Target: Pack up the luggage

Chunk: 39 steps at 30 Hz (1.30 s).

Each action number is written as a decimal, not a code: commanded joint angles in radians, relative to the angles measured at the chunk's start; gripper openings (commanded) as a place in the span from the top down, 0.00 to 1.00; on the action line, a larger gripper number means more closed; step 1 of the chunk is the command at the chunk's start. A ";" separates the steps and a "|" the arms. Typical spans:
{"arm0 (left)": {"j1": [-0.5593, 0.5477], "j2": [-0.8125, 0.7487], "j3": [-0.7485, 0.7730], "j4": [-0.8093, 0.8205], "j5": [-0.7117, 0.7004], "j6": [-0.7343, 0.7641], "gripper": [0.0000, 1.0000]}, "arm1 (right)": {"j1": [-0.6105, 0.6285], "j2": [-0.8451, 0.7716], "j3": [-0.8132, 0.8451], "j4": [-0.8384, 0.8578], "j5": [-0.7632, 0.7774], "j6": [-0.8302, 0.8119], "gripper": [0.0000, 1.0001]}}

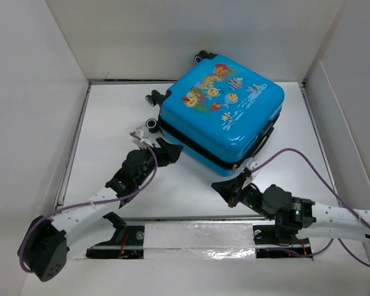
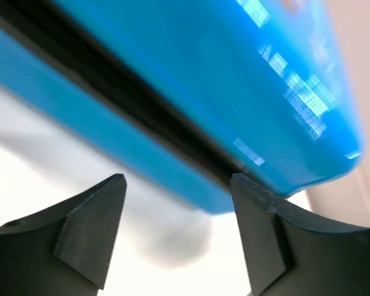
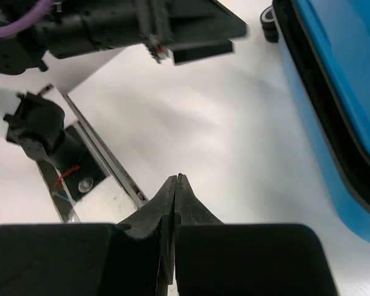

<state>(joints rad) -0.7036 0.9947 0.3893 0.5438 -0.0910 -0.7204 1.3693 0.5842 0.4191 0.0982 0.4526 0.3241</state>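
Note:
The luggage (image 1: 225, 108) is a bright-blue hard-shell suitcase with a fish and coral print. It lies flat and closed at the back middle of the white floor, its black zip seam (image 2: 154, 123) running along the side. My left gripper (image 1: 172, 151) stands open right at the suitcase's near-left corner, nothing between its fingers (image 2: 92, 222). The blue shell (image 2: 234, 80) fills the left wrist view just beyond the tips. My right gripper (image 1: 219, 187) is shut and empty, high over the floor in front of the suitcase's near edge (image 3: 333, 123), pointing left.
White walls enclose the floor on the left, back and right. Black wheels (image 1: 154, 98) stick out at the suitcase's left side. A taped metal rail (image 1: 191, 237) with the arm bases runs along the near edge. Purple cables (image 1: 308, 163) trail from both arms.

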 commanded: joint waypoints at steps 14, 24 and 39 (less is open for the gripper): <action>0.512 0.424 0.607 -0.103 0.207 -0.183 0.09 | 0.005 -0.150 -0.042 -0.181 0.129 0.112 1.00; 0.523 0.771 0.919 -0.237 0.253 -0.143 0.07 | 0.005 -0.162 -0.063 -0.176 0.138 0.113 1.00; 0.532 0.907 0.925 0.027 0.336 -0.369 0.30 | 0.005 -0.136 -0.077 -0.167 0.133 0.133 0.99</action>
<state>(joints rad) -0.1654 1.8988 1.3090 0.4076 0.2195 -1.0218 1.3693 0.4477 0.3447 -0.0982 0.5686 0.4431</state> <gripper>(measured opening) 0.737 0.011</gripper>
